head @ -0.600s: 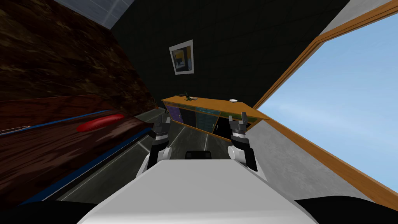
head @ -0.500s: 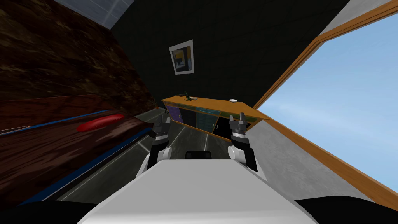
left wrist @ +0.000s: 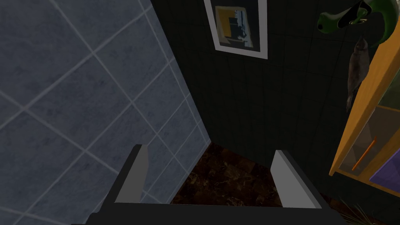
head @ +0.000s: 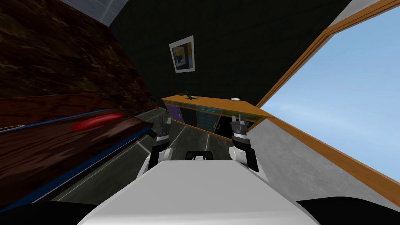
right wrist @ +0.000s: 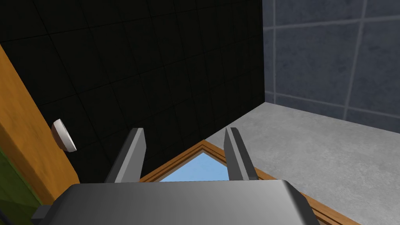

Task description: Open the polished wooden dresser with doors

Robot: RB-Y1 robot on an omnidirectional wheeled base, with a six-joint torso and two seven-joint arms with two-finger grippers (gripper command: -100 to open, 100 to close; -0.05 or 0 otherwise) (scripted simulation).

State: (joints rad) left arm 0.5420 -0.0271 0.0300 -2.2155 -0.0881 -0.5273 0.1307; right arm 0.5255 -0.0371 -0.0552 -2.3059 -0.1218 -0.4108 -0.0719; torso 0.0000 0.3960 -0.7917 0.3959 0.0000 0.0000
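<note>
Barely begun, I judge: the dresser [head: 215, 104] stands against the dark wall just below the framed picture [head: 182, 54], doors seemingly shut and untouched; its long axis runs along that wall, fronts facing me. The left gripper [head: 164, 122] and right gripper [head: 239, 119] hang well short of the picture, fingers spread and empty; approach, handle grasp and pull are all yet to do.

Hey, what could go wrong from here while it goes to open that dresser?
The dresser stands well ahead of the open left hand and right hand; its thin handle could be missed. The dark brown furniture lies close on the left; that arm might brush it. A high approach may knock the white dish off the top.
</note>
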